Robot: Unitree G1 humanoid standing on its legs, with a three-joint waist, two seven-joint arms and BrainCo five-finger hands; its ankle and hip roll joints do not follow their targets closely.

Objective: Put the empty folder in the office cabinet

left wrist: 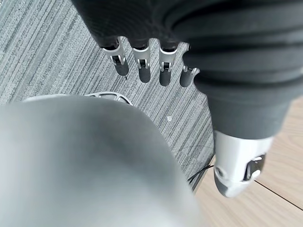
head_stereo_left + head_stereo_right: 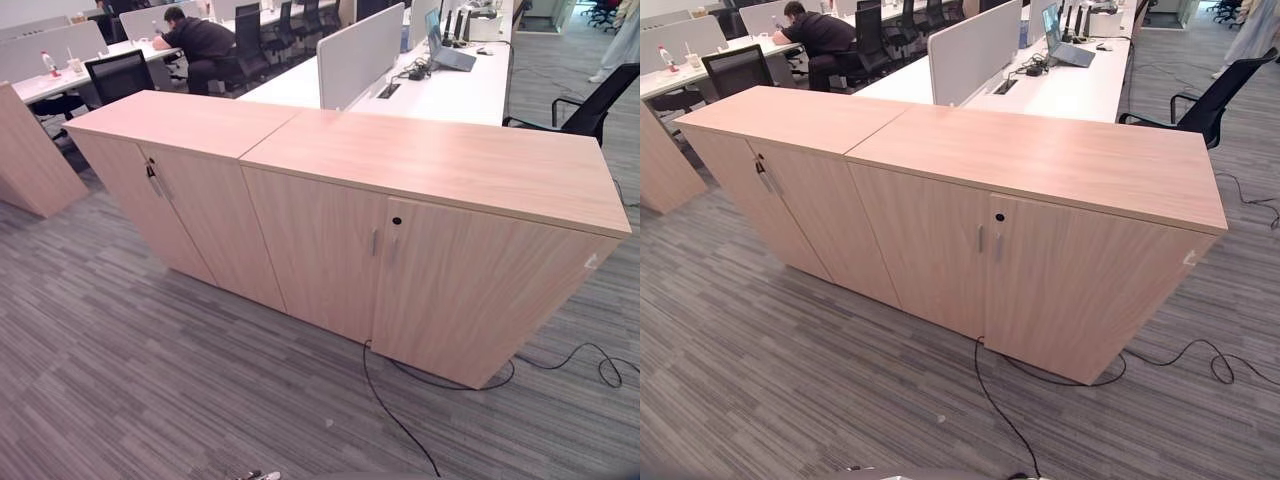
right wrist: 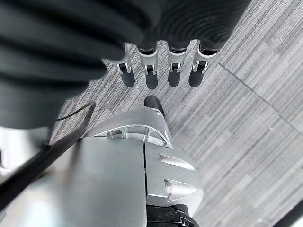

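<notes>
The office cabinet [image 2: 430, 260] stands on the grey striped carpet [image 2: 120, 380] with both doors closed and a small lock [image 2: 397, 221] by the door gap; its wooden top is bare. A second cabinet [image 2: 170, 190] of the same wood touches its side, doors also closed, with a key [image 2: 151, 172] hanging at its lock. Behind the office cabinet a white surface [image 2: 450, 90] carries a laptop [image 2: 447, 50], and a person [image 2: 200, 45] sits at another surface beyond the second cabinet. The left hand [image 1: 142, 66] hangs over the carpet, fingers straight and holding nothing. The right hand [image 3: 161, 71] hangs likewise, fingers relaxed and empty.
</notes>
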